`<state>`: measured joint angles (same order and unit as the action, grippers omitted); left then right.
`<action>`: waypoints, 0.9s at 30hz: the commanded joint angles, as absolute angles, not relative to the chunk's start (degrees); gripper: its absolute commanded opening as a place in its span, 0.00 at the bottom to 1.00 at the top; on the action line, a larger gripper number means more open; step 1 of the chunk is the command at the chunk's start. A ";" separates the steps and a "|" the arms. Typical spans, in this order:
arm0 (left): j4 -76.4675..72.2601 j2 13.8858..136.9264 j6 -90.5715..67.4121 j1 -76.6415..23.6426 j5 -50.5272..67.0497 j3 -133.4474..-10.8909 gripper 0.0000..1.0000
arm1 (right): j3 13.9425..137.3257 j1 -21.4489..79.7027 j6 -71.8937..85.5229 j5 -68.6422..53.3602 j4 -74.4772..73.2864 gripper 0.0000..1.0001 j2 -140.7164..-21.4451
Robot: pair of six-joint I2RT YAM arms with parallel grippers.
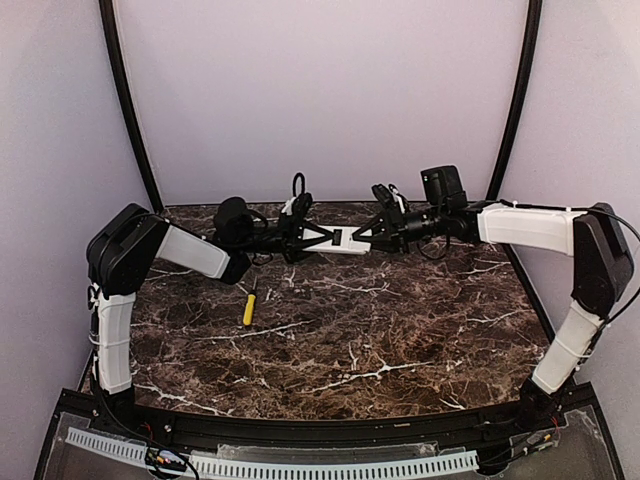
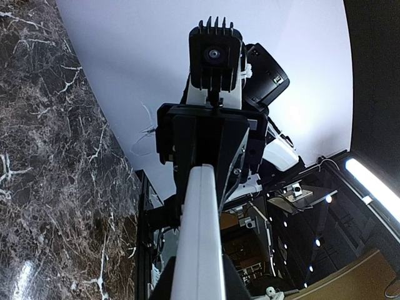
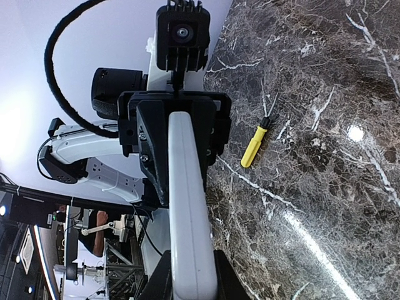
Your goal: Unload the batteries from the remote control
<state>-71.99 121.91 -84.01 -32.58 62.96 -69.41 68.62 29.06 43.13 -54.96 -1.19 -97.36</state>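
The remote control (image 1: 345, 240), a slim white bar with a small dark window, hangs level above the back of the table, held at both ends. My left gripper (image 1: 318, 238) is shut on its left end and my right gripper (image 1: 373, 236) on its right end. In the left wrist view the remote control (image 2: 201, 225) runs up from my left gripper (image 2: 200, 286) to the other arm's jaws. The right wrist view shows the remote control (image 3: 186, 200) the same way, rising from my right gripper (image 3: 190, 284). The batteries are hidden.
A yellow-handled screwdriver (image 1: 248, 308) lies on the dark marble table (image 1: 380, 340) left of centre, also visible as the screwdriver (image 3: 254, 146) below the remote. White walls and black curved posts close in the back and sides.
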 commanded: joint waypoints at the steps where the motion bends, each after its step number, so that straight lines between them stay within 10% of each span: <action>1: -75.72 117.90 -88.73 -31.39 62.36 -70.97 0.00 | 66.76 28.80 40.41 -53.91 -2.29 0.17 -96.06; 27: -82.48 117.38 -93.93 -28.83 63.39 -68.62 0.00 | 67.65 27.86 39.98 -55.17 -2.89 0.19 -96.46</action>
